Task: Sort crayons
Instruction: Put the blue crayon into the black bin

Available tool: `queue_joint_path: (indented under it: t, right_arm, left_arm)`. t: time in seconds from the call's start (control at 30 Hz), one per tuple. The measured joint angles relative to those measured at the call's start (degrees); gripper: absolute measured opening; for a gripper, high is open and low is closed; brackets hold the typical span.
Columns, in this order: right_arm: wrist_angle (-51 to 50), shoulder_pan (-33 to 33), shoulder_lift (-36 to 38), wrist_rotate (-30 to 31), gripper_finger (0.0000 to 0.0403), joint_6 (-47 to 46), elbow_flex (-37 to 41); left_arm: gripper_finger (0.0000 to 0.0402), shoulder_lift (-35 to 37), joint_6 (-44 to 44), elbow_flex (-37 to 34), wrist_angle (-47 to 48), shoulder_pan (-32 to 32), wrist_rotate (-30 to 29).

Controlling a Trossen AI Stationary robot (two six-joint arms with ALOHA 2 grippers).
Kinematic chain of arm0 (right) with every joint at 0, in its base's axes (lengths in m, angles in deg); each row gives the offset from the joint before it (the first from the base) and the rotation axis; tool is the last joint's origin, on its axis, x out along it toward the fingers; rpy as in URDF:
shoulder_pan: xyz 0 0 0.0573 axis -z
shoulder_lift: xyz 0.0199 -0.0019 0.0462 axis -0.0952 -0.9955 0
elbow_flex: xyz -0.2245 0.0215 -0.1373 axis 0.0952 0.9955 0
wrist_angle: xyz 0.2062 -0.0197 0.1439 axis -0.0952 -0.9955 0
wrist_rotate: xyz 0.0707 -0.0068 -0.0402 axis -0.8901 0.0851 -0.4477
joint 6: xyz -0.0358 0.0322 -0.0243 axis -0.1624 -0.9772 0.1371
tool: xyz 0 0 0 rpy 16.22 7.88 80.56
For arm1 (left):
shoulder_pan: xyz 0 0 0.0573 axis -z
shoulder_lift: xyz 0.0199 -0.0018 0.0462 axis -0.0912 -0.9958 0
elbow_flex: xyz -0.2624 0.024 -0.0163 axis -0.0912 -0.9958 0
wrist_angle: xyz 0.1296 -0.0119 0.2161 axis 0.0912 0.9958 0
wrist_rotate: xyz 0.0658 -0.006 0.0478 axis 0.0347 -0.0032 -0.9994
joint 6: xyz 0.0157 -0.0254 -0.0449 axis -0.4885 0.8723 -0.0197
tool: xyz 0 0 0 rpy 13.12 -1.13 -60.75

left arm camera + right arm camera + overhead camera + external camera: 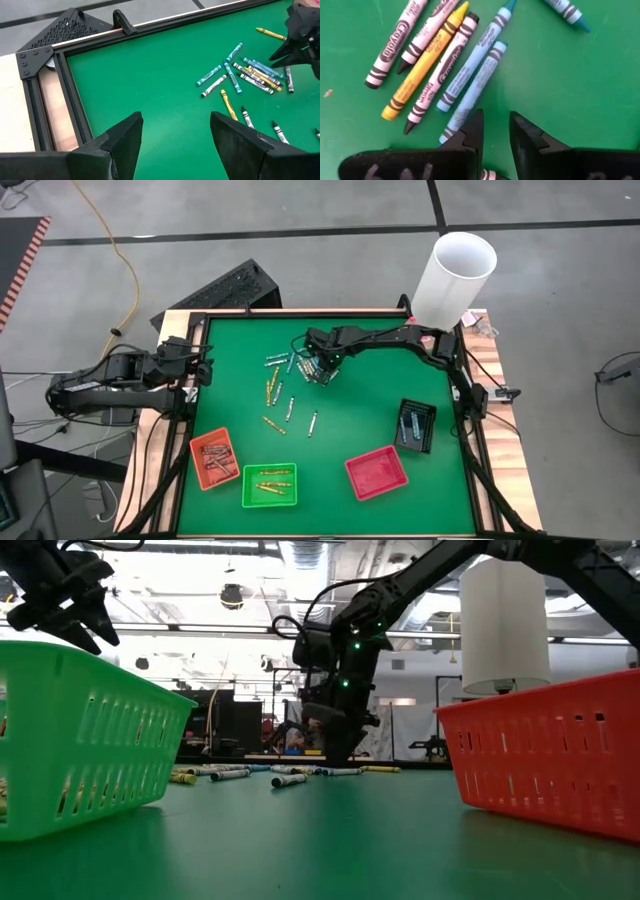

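Note:
Several loose crayons (285,380) lie flat on the green mat, in yellow, grey and light blue. A tight cluster of them (445,65) lies right under my right gripper (496,122), which points steeply down with a narrow gap between its fingers. Green mat shows in that gap. In the low view this gripper (340,752) hangs just over the crayons (290,773). My left gripper (175,130) waits open at the mat's left edge (205,368), above the mat and away from the crayons. My right gripper comes at the cluster from above. One finger (470,135) stands over the near end of a light-blue crayon (470,97). Whether it touches that crayon I cannot tell, because the finger hides the spot.
Along the near side stand an orange tray (197,448) with reddish crayons, a green tray (245,485) with yellow ones and a red tray (350,465). A black tray (432,415) sits at the right. A tall white cylinder (455,275) stands at the far right corner.

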Motion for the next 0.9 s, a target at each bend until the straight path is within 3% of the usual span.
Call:
queue_joint_path:
  t: [0.37, 0.67, 0.9]
  right_arm:
    - [0.1, 0.7, 0.6, 0.1, 0.0088, -3.0, -1.5]
    - [0.2, -2.6, 0.2, 0.2, 0.0088, -3.9, -2.1]
    - [0.3, -2.5, 0.1, 3.7, 0.0088, -3.7, -2.1]
  left_arm:
    - [0.0223, 0.0, -0.6, 0.0, 0.0, 0.0, 0.0]
    - [0.0223, 0.0, -0.6, 0.0, 0.0, 0.0, 0.1]
    - [0.0223, 0.0, -0.2, 0.0, 0.0, 0.0, 0.1]
